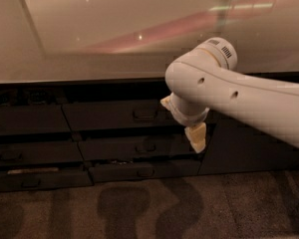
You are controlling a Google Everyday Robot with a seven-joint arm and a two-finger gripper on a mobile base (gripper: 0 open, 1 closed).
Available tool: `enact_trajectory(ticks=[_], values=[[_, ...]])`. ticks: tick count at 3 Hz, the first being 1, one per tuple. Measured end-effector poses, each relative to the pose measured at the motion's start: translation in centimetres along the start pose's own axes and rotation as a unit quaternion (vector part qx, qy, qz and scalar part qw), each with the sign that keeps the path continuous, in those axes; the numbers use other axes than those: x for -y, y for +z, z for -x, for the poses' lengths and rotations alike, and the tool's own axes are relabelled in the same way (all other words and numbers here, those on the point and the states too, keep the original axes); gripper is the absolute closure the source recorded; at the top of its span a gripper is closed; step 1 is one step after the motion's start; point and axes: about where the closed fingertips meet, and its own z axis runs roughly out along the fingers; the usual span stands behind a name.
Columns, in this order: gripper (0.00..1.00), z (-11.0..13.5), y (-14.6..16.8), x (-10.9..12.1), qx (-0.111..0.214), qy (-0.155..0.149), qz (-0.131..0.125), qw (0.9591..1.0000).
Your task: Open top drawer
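Note:
The top drawer point(107, 117) is the wide dark front just under the counter, with a small dark bar handle point(144, 113) at its centre. Its front sits level with the neighbouring drawer fronts. My white arm point(239, 96) reaches in from the right. My gripper point(181, 120) hangs in front of the drawer's right end, just right of the handle. Its pale fingers point(196, 138) stand apart, one up-left and one down-right, with nothing seen between them. The wrist hides the drawer's right edge.
A pale glossy countertop point(114, 34) overhangs the drawers. Narrower dark drawers point(139, 147) lie below, with more on the left point(25, 121). A dark cabinet door point(239, 148) stands at the right behind the arm. Brown carpet point(139, 208) covers the floor in front.

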Motion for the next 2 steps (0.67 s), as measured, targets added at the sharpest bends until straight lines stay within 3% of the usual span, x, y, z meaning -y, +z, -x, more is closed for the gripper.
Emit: enact_trajectory(ticks=[1,2], values=[[0.0,-3.43,2.26,2.03,0.006,0.018,0.004,0.9998],[0.0,-3.43,2.26,2.03,0.006,0.018,0.004,0.9998]])
